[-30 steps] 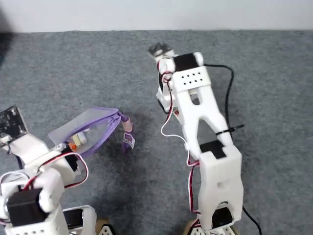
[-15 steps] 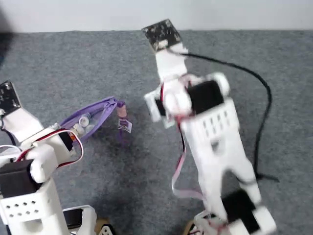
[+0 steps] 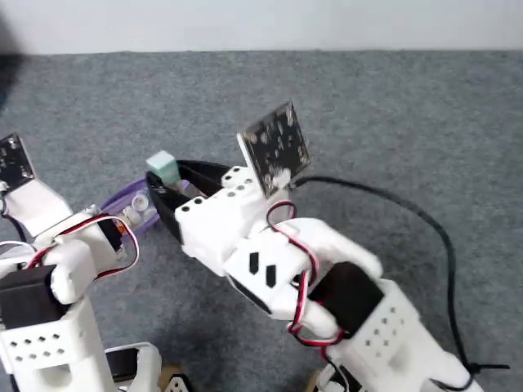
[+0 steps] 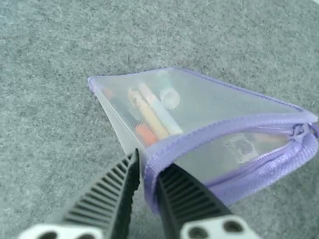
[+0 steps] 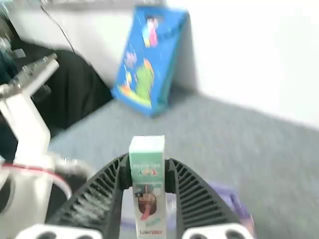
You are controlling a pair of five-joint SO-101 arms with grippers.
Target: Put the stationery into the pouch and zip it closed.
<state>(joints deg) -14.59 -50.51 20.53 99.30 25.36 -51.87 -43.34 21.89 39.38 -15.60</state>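
Note:
A translucent pouch (image 4: 209, 107) with a purple zipper (image 4: 234, 129) lies on the grey carpet. Pens and other stationery (image 4: 154, 117) show through its wall. My left gripper (image 4: 145, 174) is shut on the pouch's zipper edge. In the high view the pouch (image 3: 131, 202) sits at the left, partly under the right arm. My right gripper (image 5: 147, 172) is shut on a green-and-white eraser box (image 5: 146, 167), held upright. From above, the eraser (image 3: 162, 167) hangs right over the pouch's mouth in that gripper (image 3: 157, 183).
The left arm (image 3: 57, 269) stands at the lower left, and the right arm (image 3: 327, 302) crosses the middle of the table. A blue box (image 5: 149, 59) leans on the wall beyond the carpet. A black cable (image 3: 425, 229) trails to the right.
The right arm has swung from the far middle of the table over to the left, bringing the eraser above the pouch. The left arm has lifted the pouch's edge and now holds still.

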